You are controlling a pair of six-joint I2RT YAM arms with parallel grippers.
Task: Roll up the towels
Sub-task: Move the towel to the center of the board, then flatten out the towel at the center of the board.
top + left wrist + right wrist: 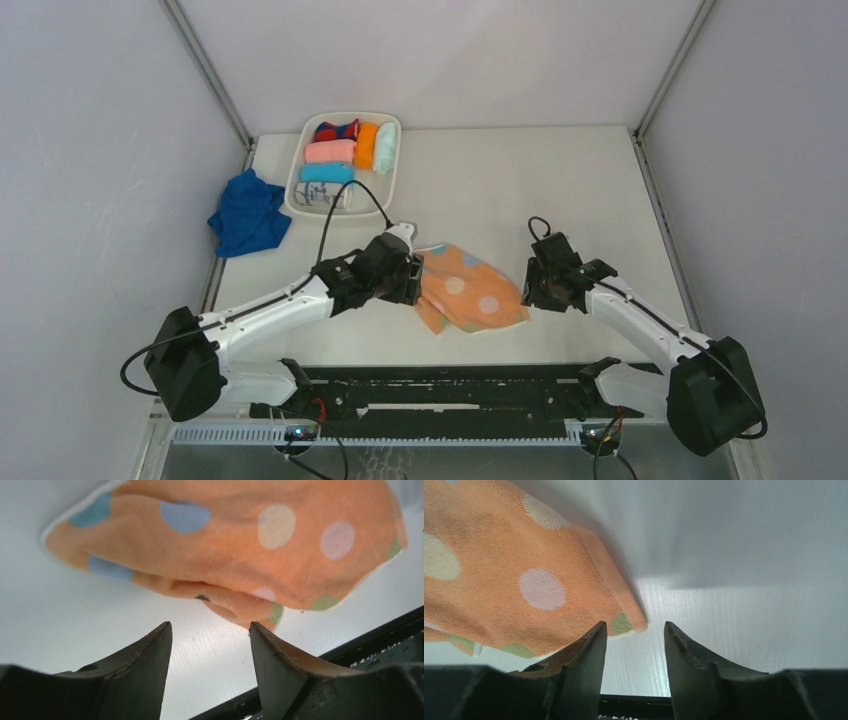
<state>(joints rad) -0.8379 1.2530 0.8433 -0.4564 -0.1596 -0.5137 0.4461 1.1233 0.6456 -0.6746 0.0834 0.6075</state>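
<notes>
Near: we log left pincer [210,630] and right pincer [634,630], both parted and empty, flanking the spotted towel [468,290]. It lies rumpled on the tabletop [580,190], long axis running between them. Far left: blue towel [248,215], heaped, nearer the left pincer.

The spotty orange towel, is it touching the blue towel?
Apart. The top view shows the spotty orange towel in the middle and the blue towel far left, with bare table between them.
</notes>
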